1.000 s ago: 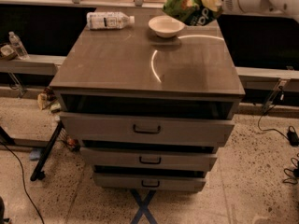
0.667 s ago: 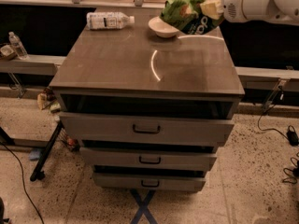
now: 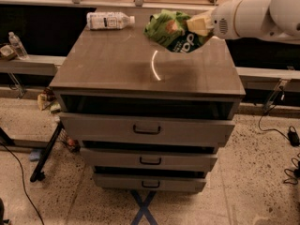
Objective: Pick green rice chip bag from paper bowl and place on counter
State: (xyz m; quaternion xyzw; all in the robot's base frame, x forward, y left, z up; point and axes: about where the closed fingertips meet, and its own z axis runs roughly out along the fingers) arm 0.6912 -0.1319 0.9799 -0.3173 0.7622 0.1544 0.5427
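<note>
While it hung above the rear right of the glossy grey-brown counter, the crinkled green rice chip bag was being released at its upper right edge by the cream-fingered gripper. A white-labelled plastic bottle lay sideways at the counter's back left.

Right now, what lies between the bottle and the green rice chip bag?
Only bare counter, seen in the camera view. The gripper, at the back right, is releasing the green rice chip bag; the bottle lies back left.
</note>
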